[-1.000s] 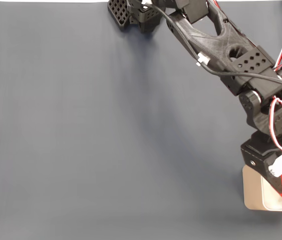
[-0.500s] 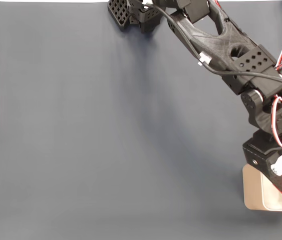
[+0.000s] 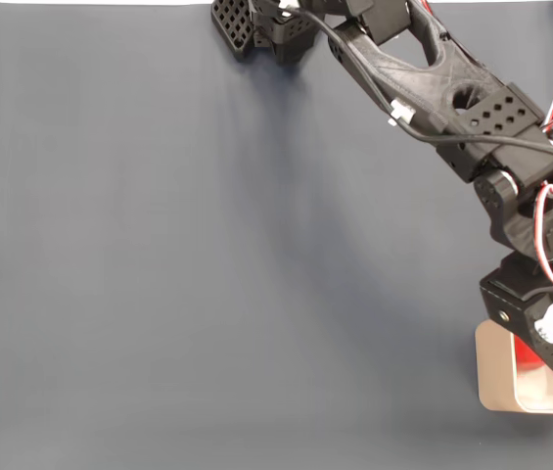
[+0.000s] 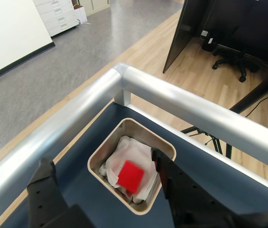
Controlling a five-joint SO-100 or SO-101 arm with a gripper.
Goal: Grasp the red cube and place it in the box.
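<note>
Wrist view: the cube (image 4: 130, 175) lies on the white padding inside the box (image 4: 106, 142), low in the middle. The fingers (image 4: 103, 178) are spread wide above it. Best to lift straight up, clear of the walls.

1. A beige-grey rectangular box with rounded corners (image 4: 133, 167) sits on the dark blue surface (image 4: 205, 178), close to its corner.
2. White wrinkly padding (image 4: 129, 149) lines the box, and a small bright red cube (image 4: 131, 175) lies on it — free, nothing gripping it.
3. The black jaws (image 4: 103, 183) hang above, spread wide apart — one finger at lower left, the other to the right of the cube.
4. A silver metal rail (image 4: 171, 99) edges the surface; beyond it lie wood flooring and a black office chair (image 4: 233, 57).
</note>
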